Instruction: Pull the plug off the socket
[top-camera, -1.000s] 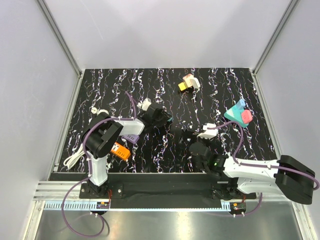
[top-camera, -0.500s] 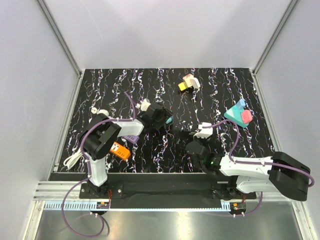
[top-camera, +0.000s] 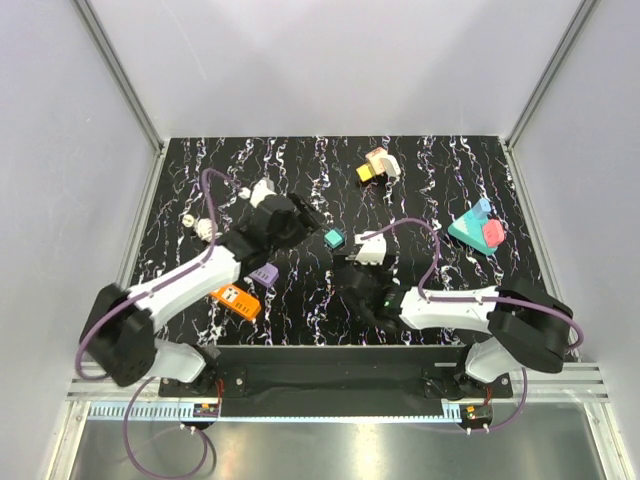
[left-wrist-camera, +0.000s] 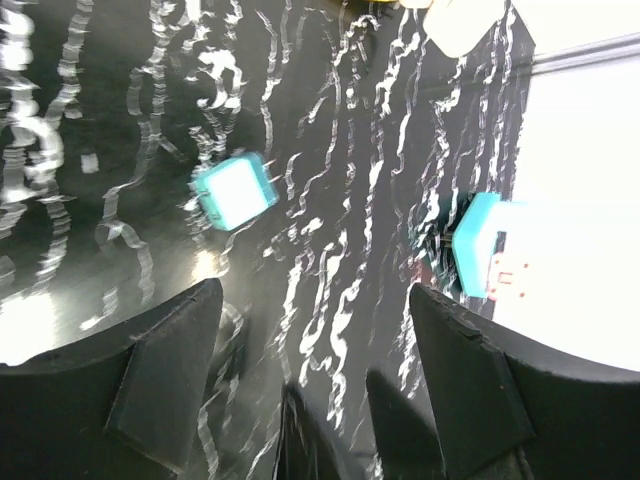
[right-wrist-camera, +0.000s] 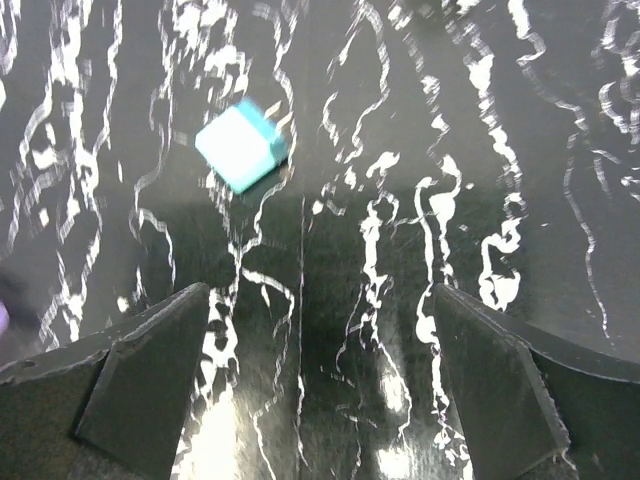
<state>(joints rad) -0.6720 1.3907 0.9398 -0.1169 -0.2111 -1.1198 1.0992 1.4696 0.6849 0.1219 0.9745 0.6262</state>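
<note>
White-and-black arms (top-camera: 195, 272), purple cables (top-camera: 437, 252)

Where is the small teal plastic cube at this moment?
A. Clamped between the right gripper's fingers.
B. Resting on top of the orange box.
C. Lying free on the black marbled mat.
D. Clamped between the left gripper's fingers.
C: the small teal plastic cube lies on the black marbled mat, ahead of the open left gripper and the open right gripper, touching neither.
</note>
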